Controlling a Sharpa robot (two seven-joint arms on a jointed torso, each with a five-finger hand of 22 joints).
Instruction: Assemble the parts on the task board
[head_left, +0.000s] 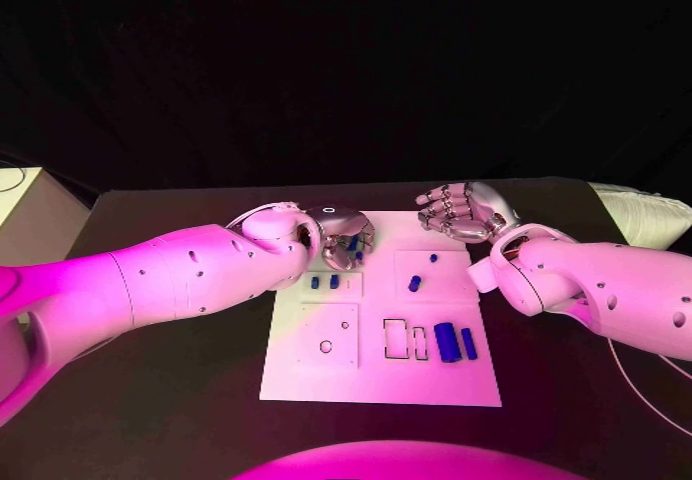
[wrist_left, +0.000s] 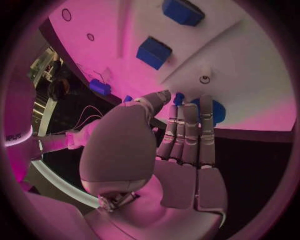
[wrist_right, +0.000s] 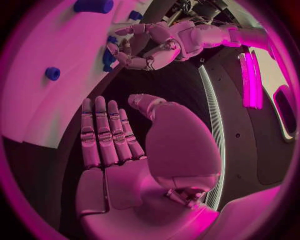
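The white task board (head_left: 382, 375) lies mid-table. My left hand (head_left: 339, 238) hovers over its far left corner. In the left wrist view its fingers (wrist_left: 190, 132) and thumb close on a round blue part (wrist_left: 212, 111) at the board's edge. The right wrist view shows this same hand (wrist_right: 153, 45) with blue at its fingertips. My right hand (head_left: 464, 210) sits beyond the board's far right corner, fingers (wrist_right: 106, 132) apart and holding nothing. Two small blue parts (head_left: 325, 283) stand in front of the left hand. A blue peg (head_left: 414, 283) and a long blue cylinder (head_left: 447, 342) lie further right.
Rectangular slots (head_left: 395, 338) and a round hole (head_left: 326, 347) mark the board's near half. A thin blue bar (head_left: 469, 343) lies beside the cylinder. A white bundle (head_left: 642, 215) sits at the table's far right, and a pale box (head_left: 29, 210) at the left.
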